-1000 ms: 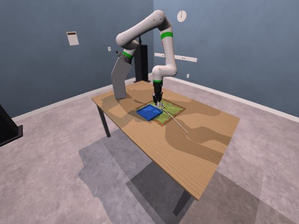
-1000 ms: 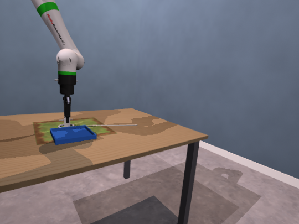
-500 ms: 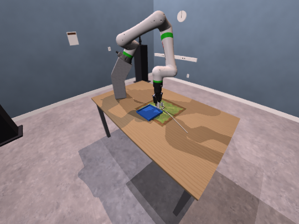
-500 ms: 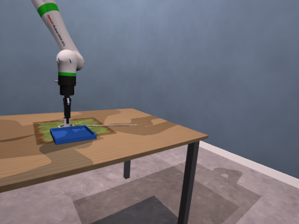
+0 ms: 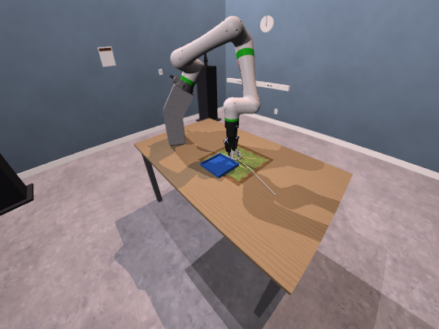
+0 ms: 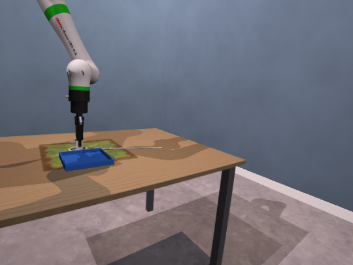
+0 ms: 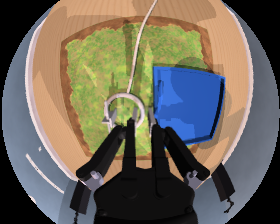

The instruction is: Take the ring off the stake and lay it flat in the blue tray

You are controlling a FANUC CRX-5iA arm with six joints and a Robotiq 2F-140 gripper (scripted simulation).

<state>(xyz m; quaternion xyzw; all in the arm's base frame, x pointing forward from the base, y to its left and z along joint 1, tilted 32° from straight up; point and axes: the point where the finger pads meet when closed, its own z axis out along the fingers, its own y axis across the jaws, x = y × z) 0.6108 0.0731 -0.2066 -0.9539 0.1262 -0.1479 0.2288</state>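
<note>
The wooden tabletop (image 5: 284, 222) (image 6: 147, 175) (image 7: 95, 12) spreads out beneath the hand (image 5: 232, 157) (image 6: 79, 146) (image 7: 142, 122), which points straight down. Under the fingertips lies a green mat (image 5: 260, 158) (image 6: 104, 144) (image 7: 95, 55) with a ragged brown border. The blue tray (image 5: 219, 165) (image 6: 86, 159) (image 7: 187, 107), shallow and square-cornered with a low rim, sits just beside the hand, to its right in the wrist view, partly over the mat.

The hand's two black fingers are only a little apart, with a narrow gap between them. A thin pale rod (image 5: 258, 177) (image 6: 137, 148) (image 7: 136, 55) reaches away from near the fingertips, past the mat's edge.

The ring (image 6: 70, 149) (image 7: 124, 95) is at the fingertips, outside the tray. In the wrist view most of it is left of the gap, and its right side shows between the fingers, with no grip on it to be seen. It is pale, slim and round, with an open middle. It looks roughly level, its opening facing up toward the hand; being round, it has no long axis. Small grey upright pieces crowd its rim; which of them is the stake, I cannot tell.
</note>
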